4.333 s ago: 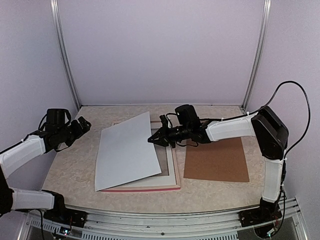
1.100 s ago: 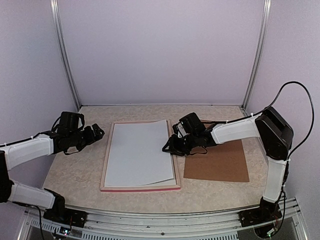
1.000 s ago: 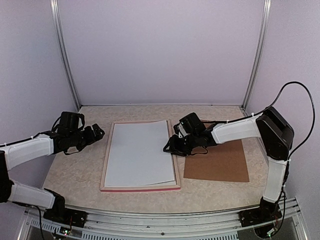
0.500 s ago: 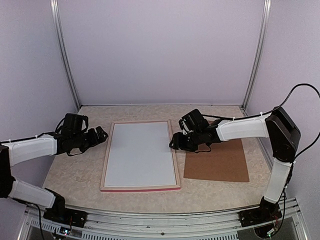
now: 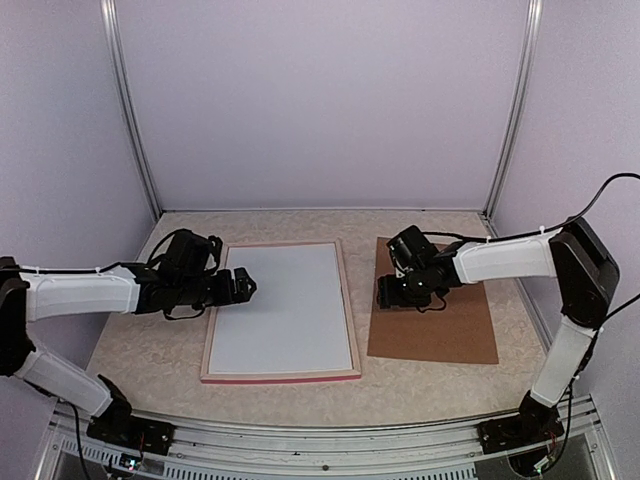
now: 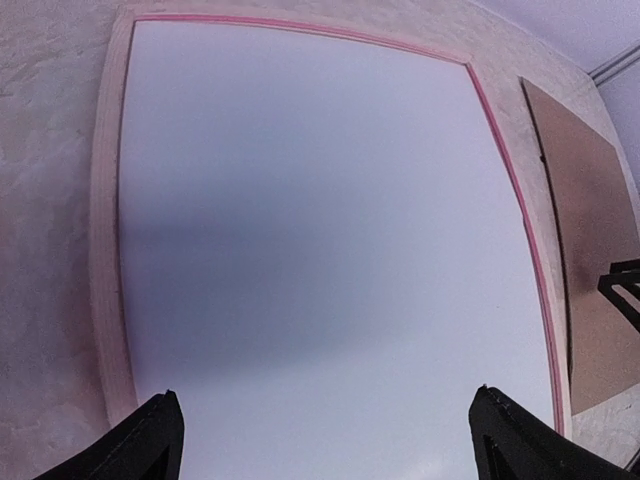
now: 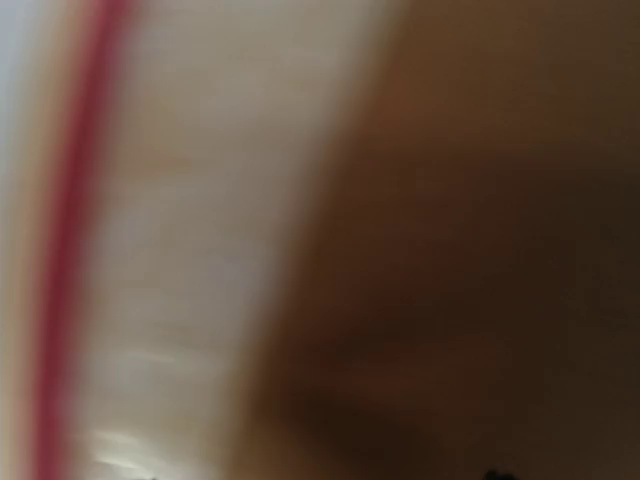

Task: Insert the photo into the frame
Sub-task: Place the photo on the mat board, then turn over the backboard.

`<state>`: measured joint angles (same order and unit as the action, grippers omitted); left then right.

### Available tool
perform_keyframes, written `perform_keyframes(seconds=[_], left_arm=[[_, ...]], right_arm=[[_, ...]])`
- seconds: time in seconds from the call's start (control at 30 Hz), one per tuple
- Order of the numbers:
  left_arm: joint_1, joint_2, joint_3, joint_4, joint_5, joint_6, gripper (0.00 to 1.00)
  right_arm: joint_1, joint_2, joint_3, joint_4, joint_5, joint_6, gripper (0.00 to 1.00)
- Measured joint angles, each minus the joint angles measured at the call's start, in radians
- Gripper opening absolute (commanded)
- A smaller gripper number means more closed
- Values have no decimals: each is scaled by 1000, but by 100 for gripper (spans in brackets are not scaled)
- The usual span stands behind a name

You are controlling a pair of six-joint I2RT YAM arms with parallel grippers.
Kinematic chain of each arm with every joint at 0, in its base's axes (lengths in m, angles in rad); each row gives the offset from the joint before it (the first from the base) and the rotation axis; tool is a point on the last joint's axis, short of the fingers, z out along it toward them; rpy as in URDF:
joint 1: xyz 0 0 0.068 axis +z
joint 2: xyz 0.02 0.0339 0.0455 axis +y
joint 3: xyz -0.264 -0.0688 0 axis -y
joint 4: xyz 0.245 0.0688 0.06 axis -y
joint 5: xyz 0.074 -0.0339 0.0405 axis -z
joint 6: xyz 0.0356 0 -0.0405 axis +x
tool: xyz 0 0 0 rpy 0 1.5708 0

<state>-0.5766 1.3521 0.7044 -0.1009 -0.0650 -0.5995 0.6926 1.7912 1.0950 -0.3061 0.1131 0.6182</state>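
White side up, the photo is laid flat inside the frame. The left gripper is held wide open over the photo's left edge, with nothing in it. The right gripper is seen above the brown board; it is open, but just how far, and whether it is still moving, cannot be told.

The right wrist view is smeared: frame and backing board blur.
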Motion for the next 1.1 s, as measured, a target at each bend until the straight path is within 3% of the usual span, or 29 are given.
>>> perform_keyframes(seconds=[0.2,0.5,0.9,1.1], left_arm=[[-180,93,148,-16,-74,3,99],[-401,405,515,-79,-119,30,99],[-455,766,919,-159,-44,68,99],[-455,912,1061,-191,-20,66,99]], right_arm=[[-107,-158,-124,-48,77,-40,70],[-364,-312,-256,-51,102,-110,70],[-631,-376,-358,-1,27,-186,81],[-676,-367,-373,25,-13,-194,80]])
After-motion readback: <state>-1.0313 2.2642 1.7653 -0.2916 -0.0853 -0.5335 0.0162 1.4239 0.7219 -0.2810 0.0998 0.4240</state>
